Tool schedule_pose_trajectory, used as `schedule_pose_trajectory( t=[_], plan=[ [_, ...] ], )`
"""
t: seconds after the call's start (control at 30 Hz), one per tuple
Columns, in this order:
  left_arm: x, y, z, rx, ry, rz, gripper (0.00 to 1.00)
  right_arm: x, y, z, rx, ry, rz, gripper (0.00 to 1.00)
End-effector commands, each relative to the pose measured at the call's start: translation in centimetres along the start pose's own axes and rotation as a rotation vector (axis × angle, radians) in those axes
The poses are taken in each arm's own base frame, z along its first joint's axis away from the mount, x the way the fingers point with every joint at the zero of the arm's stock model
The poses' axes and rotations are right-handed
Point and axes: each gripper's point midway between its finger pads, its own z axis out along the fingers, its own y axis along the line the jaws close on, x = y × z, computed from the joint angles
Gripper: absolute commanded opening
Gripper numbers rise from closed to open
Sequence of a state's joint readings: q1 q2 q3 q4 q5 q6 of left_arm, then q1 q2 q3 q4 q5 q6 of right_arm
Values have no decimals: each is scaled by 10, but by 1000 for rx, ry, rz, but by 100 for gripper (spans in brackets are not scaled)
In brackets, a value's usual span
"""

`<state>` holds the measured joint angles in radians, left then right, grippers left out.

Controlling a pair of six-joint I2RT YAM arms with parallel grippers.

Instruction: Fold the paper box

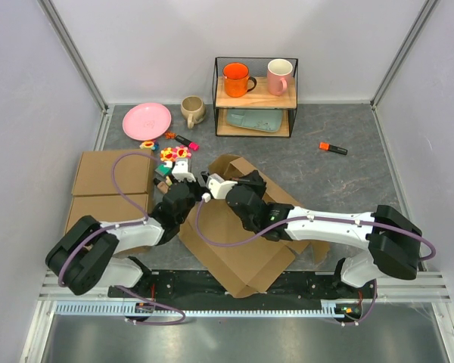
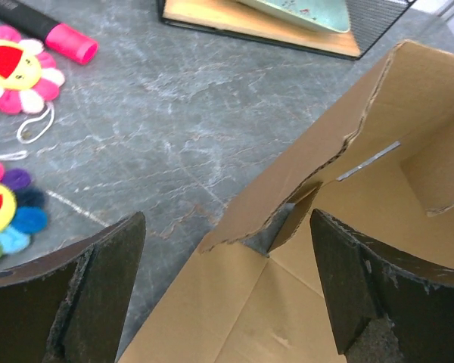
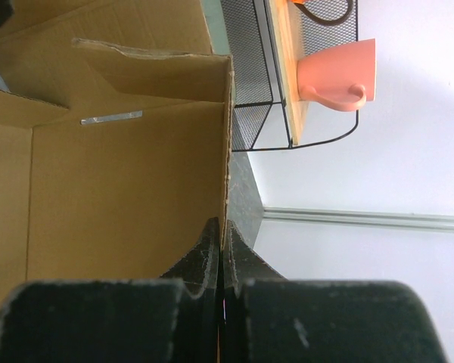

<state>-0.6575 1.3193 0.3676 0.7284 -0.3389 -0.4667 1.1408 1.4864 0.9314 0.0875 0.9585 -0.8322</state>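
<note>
Our right gripper (image 3: 221, 231) pinches a raised wall of the paper box (image 1: 231, 261), while our left gripper (image 2: 227, 227), wide open and empty, faces its corner just ahead.

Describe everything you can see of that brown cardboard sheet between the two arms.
The paper box is plain brown cardboard, a die-cut sheet with creases, flaps and a slit, lying partly folded on the grey table: its base flat, far panels raised. The right arm's fingers are shut on one upright wall's edge; the left arm's fingers, open, straddle another flap's ragged edge.
</note>
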Motion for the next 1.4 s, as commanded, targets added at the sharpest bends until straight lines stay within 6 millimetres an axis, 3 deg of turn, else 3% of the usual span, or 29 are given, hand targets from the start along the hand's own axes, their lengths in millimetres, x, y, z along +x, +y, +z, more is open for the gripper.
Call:
schedule_pose_trajectory(
  t=[0.0, 0.07, 0.17, 0.2, 0.27, 0.3, 0.5, 0.8, 0.93, 1.2, 1.37],
  plan=[
    [-35, -29, 11, 134, -144, 56, 95, -3, -3, 0, 5, -16, 58, 0],
    [-36, -29, 15, 146, -164, 70, 94, -5, -5, -1, 4, -23, 72, 0],
    [-36, -38, 18, 207, -175, 85, 84, -6, -6, -1, 1, -27, 82, 0],
    [-32, -40, 21, 216, -165, 91, 69, -6, -7, -1, -1, -30, 85, 0],
    [-30, -43, 21, 234, -158, 86, 51, -5, -7, -1, -2, -32, 90, 0],
    [-28, -43, 22, 238, -150, 84, 37, -4, -8, 0, -3, -31, 94, 0],
    [-19, -51, 9, 307, -111, 74, 4, -1, -6, 2, -11, -30, 107, 0],
    [-35, -70, -16, 415, -139, -52, 2, 6, 5, 6, -14, 1, 103, 0],
    [-32, -83, -26, 490, -114, -123, 2, 8, 12, 8, -22, 16, 107, 0],
    [-30, -85, -37, 508, -118, -177, 2, 20, 13, 3, 29, 47, 78, 0],
    [-28, -103, -40, 565, -73, -192, 3, 25, 24, -2, 22, 50, 25, 0]
  ],
)
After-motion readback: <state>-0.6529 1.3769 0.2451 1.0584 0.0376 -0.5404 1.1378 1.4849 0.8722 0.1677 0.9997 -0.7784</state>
